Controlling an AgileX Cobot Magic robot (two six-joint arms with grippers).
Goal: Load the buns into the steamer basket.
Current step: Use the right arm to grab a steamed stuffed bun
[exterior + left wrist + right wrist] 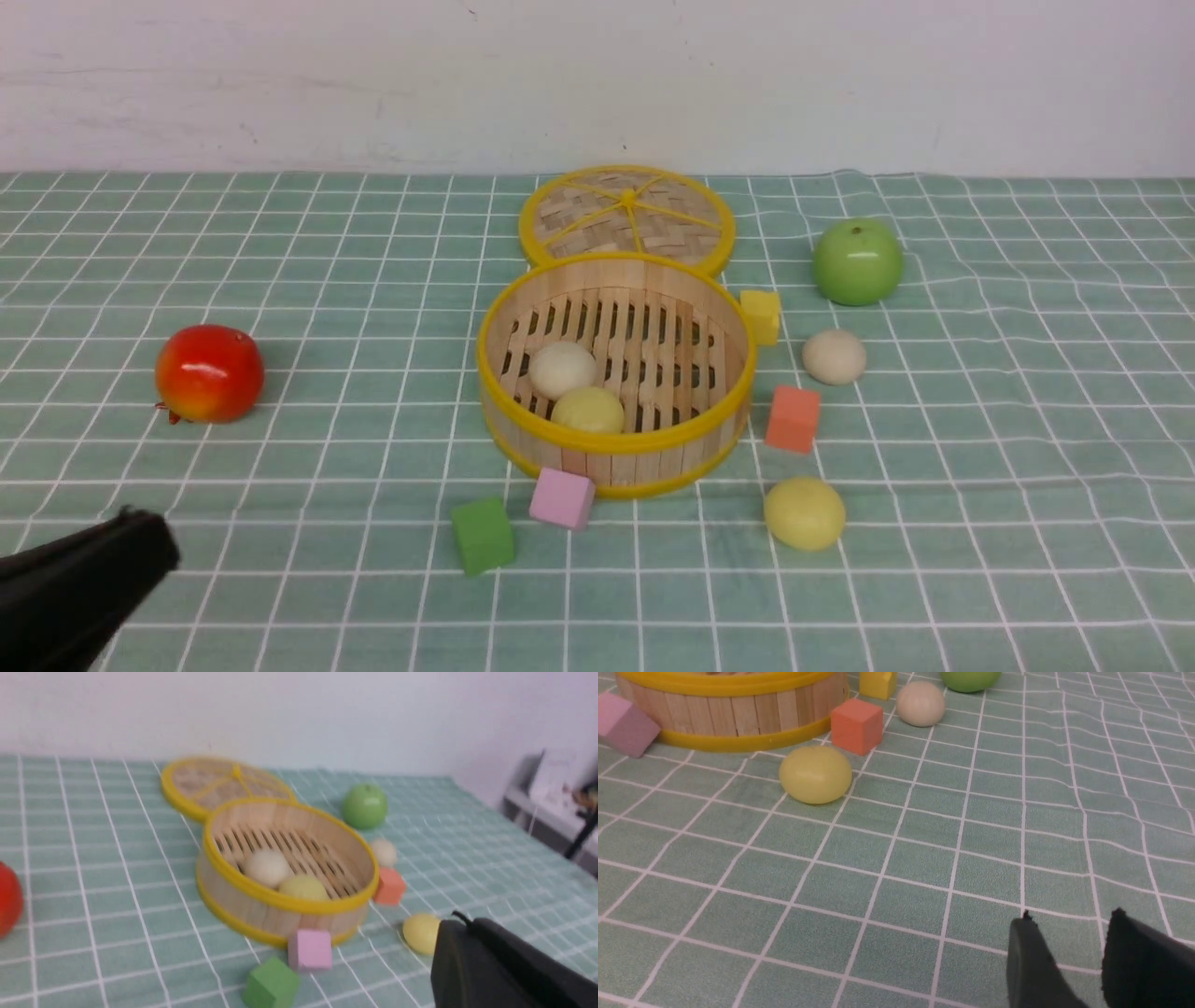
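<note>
Two buns [563, 369] are sitting in basket [611, 439]; yellow bun [815, 774] and cream bun [920, 703] are lying on desk [924, 882] beside it. Right gripper [1071, 915] is being held apart and should be centred over yellow bun, clear of orange cube [857, 725]. Left gripper [149, 539]: closed.

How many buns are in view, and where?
4. A cream bun and a yellow bun lie inside the steamer basket; the other cream bun and other yellow bun sit right of it.

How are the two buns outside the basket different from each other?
The cream bun is off-white; the yellow bun is pale yellow. The cream bun lies farther back, near the green apple; the yellow bun lies nearer, in front of the orange cube. Both are smooth, round and outside the steamer basket.
</note>
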